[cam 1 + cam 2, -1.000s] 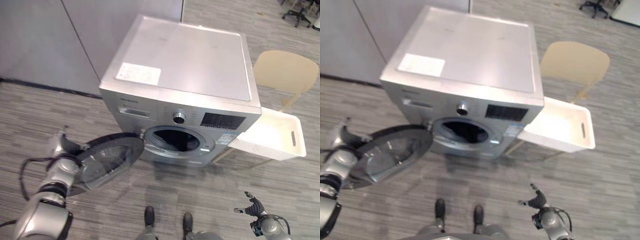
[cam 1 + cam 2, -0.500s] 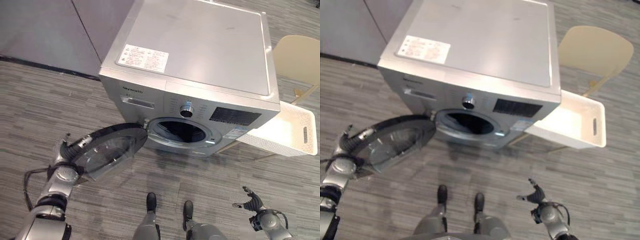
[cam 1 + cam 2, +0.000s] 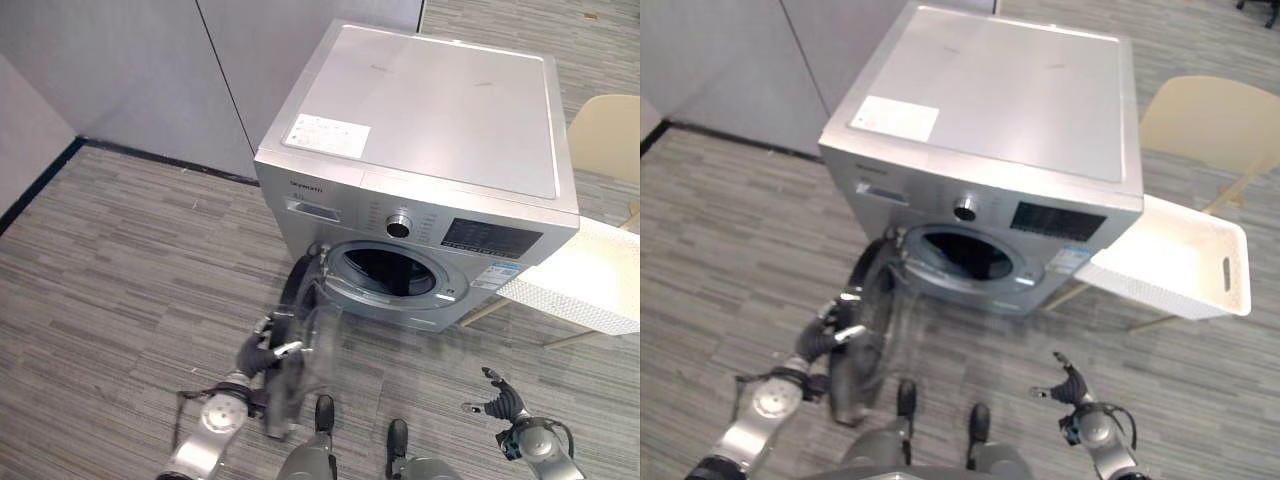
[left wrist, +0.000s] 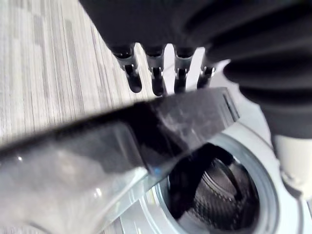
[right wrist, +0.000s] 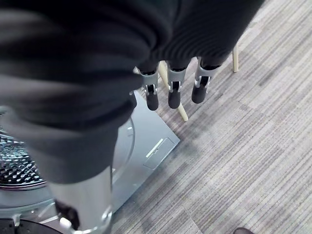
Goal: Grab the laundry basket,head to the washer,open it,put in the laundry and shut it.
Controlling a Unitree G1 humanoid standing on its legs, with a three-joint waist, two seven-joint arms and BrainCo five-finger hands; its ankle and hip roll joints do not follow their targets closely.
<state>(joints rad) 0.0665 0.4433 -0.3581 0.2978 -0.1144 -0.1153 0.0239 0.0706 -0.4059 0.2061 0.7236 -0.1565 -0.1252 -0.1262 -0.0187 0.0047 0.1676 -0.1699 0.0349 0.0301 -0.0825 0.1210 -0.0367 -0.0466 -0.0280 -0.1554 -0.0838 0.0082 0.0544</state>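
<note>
The silver washer (image 3: 430, 150) stands ahead with its round drum opening (image 3: 392, 272) uncovered and dark inside. Its glass door (image 3: 865, 340) stands edge-on to me, swung about halfway out from its hinge at the opening's left. My left hand (image 3: 830, 335) rests against the door's outer side with straight fingers (image 4: 156, 73) reaching past the dark door rim (image 4: 170, 122). The white laundry basket (image 3: 1175, 265) sits on a chair to the washer's right. My right hand (image 3: 1070, 385) hangs low at the right, fingers (image 5: 170, 92) relaxed and holding nothing.
A beige chair (image 3: 1205, 125) stands right of the washer under the basket, one of its legs (image 5: 180, 112) close to my right hand. Grey partition walls (image 3: 150, 70) run behind the washer on the left. Striped grey floor (image 3: 120, 260) spreads to the left.
The washer's door has swung from wide open toward the opening, with my left hand following against it. The camera has shifted too. My right hand has stayed low and idle.
</note>
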